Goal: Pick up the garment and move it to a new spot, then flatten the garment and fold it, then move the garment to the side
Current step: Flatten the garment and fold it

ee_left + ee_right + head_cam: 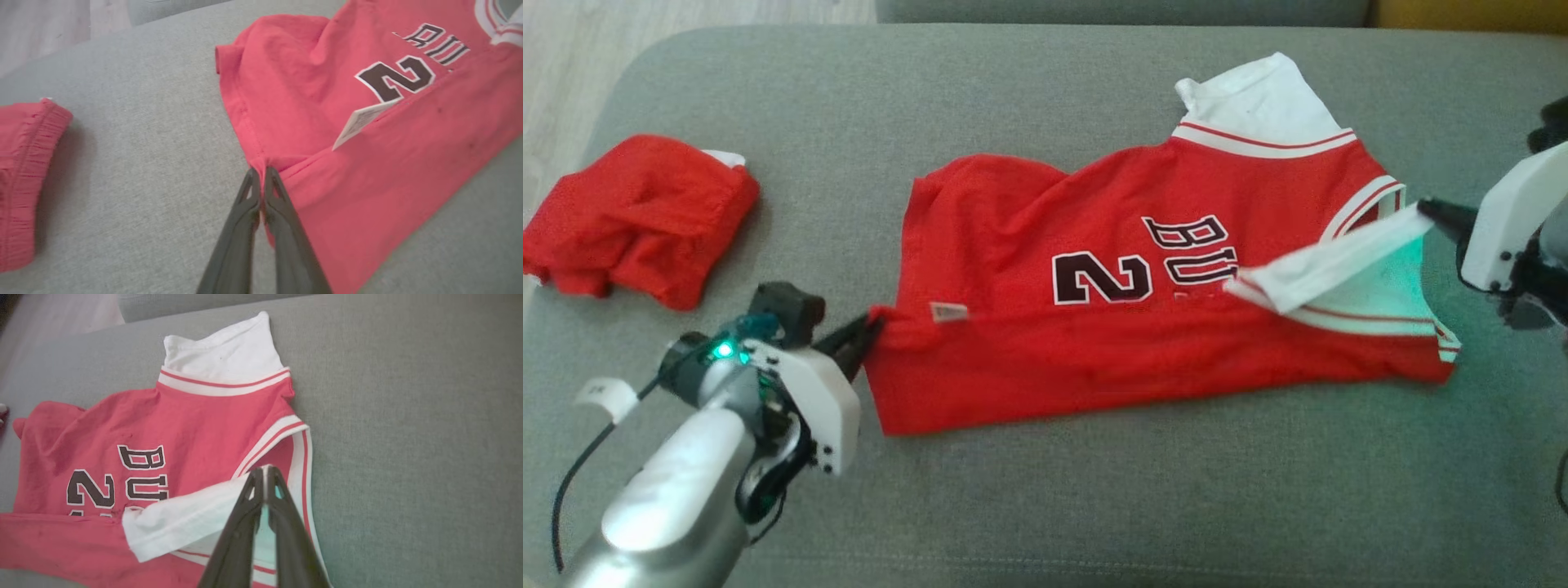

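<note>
Surface: grey cushion [1045,506], beneath both fingertip pairs.
Left gripper [259,171]: clamped on jersey [408,163] hem at its tips, probably keeping the fold taut.
Right gripper [264,470]: pinched on white sleeve [184,522], likely drawing it inward.

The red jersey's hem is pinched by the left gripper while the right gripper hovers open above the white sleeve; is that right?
Not quite: the right wrist view shows the right gripper shut on the white sleeve; the rest holds.

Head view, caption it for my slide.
Red jersey on a grey cushion, left tool pinching its hem, right tool pinching a white sleeve; another red garment lies apart.
</note>
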### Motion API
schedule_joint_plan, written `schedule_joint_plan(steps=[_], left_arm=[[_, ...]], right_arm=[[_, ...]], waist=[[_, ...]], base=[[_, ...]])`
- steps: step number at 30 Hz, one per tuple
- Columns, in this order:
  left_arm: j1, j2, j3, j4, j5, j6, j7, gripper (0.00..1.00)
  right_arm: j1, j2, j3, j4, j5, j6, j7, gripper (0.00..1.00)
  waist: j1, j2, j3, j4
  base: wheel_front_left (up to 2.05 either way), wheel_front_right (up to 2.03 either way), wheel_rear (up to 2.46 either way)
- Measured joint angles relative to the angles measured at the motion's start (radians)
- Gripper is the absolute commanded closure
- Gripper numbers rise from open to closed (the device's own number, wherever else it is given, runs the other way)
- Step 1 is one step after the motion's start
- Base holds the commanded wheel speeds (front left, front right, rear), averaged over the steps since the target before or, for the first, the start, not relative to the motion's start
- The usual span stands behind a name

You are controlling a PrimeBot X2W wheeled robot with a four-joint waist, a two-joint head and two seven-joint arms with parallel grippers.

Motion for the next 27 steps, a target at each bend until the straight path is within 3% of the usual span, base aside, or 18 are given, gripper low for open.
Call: schedule_joint_plan(steps=[6,15,22,27], left_arm=[[-0.025,-0.054,0.048,0.075,-0.010,0.076,-0.090,0.00],[0.040,-0.171,0.217,0.083,-0.137,0.202,-0.310,0.00],[0.187,-0.252,0.300,0.032,-0.153,0.252,-0.353,0.00],[0.297,-0.318,0.357,-0.013,-0.072,0.261,-0.353,0.00]], right_arm=[[-0.019,0.011,-0.003,0.055,-0.008,0.000,-0.158,0.00],[0.065,0.042,0.018,-0.029,-0.046,0.000,-0.586,0.00],[0.255,0.124,-0.024,-0.081,-0.158,0.000,-0.853,0.00],[0.362,0.206,-0.043,-0.106,-0.312,0.000,-0.954,0.00]], waist=[[0.0000,0.0000,0.007,-0.010],[0.0000,0.0000,-0.047,-0.020],[0.0000,0.0000,-0.105,-0.037],[0.0000,0.0000,-0.132,-0.063]], base=[[0.00,0.00,0.00],[0.00,0.00,0.00],[0.00,0.00,0.00],[0.00,0.00,0.00]])
